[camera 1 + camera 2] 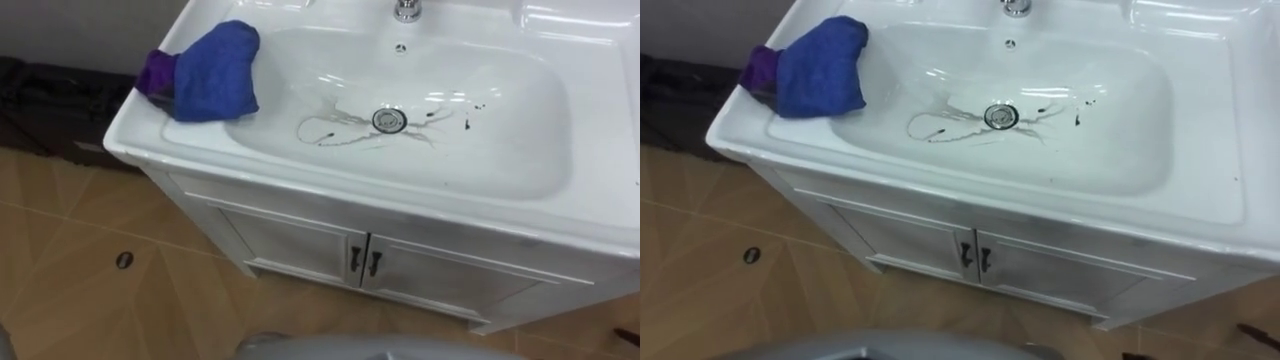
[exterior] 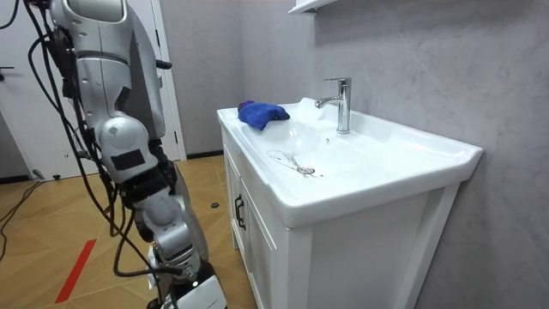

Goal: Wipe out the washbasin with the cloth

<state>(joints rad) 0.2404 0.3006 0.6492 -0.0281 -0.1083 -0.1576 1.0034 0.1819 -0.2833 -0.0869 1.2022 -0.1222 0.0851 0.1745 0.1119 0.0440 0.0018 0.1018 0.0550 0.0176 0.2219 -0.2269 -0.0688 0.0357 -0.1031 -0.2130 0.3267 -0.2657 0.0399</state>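
Blue cloth [image 1: 215, 72] on basin's [image 1: 500, 160] left rim, dark smears [image 1: 335, 128] round drain [image 1: 389, 120]

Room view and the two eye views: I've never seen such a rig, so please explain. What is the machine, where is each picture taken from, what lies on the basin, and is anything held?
The machine is a humanoid robot. It stands in front of a white washbasin set on a cabinet. The room view comes from a camera standing off to one side. The two eye views come from the robot's head and look down into the basin.

A blue cloth lies on the left corner of the rim, over something purple. Dark streaks spread around the drain, below the tap.

The cloth is not held; it lies free. The robot's right hand hangs low at its side in the room view.
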